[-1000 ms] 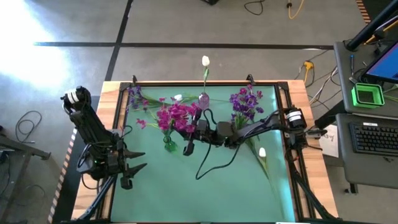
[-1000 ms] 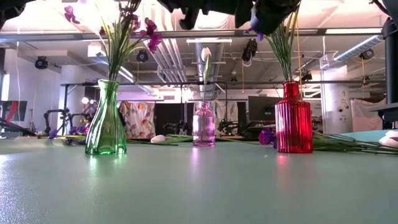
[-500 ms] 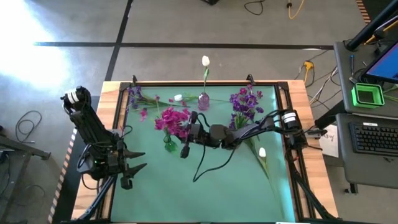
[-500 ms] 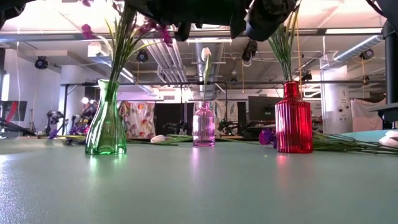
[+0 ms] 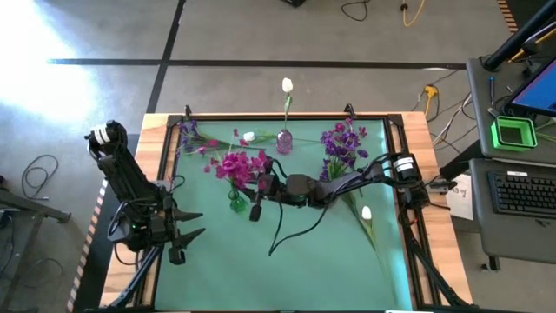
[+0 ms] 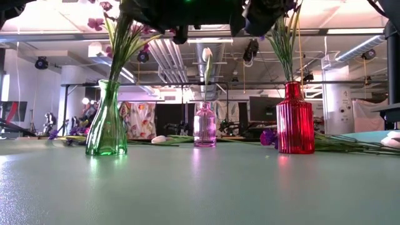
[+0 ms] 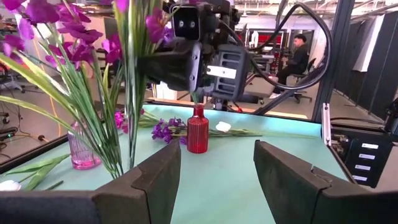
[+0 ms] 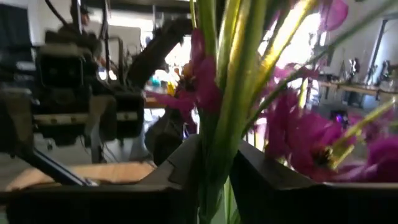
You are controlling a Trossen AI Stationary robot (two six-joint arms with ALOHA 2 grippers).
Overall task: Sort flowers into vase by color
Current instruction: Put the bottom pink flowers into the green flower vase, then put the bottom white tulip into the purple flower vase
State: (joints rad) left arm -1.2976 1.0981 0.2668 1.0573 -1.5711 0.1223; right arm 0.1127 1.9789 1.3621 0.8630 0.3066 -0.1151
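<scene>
Magenta flowers (image 5: 236,165) stand upright in the green vase (image 5: 236,203), stems let loose by the right gripper (image 5: 257,193) opening from three o'clock.

Grey concrete floor (image 5: 104,52) w/ dark tape lines, side desk (image 5: 508,187) w/ keyboard (image 5: 526,193), ceiling ducts (image 6: 181,59).

Both arms are showing dark, near-black links with blocky joints. The left arm (image 5: 130,187) is wearing a white cylindrical cap at its shoulder; the right arm (image 5: 347,181) is carrying a similar white-banded collar (near its base). A black cable is looping loose under the right arm. The left claw (image 7: 217,171) is showing broad, matte black fingers.
</scene>
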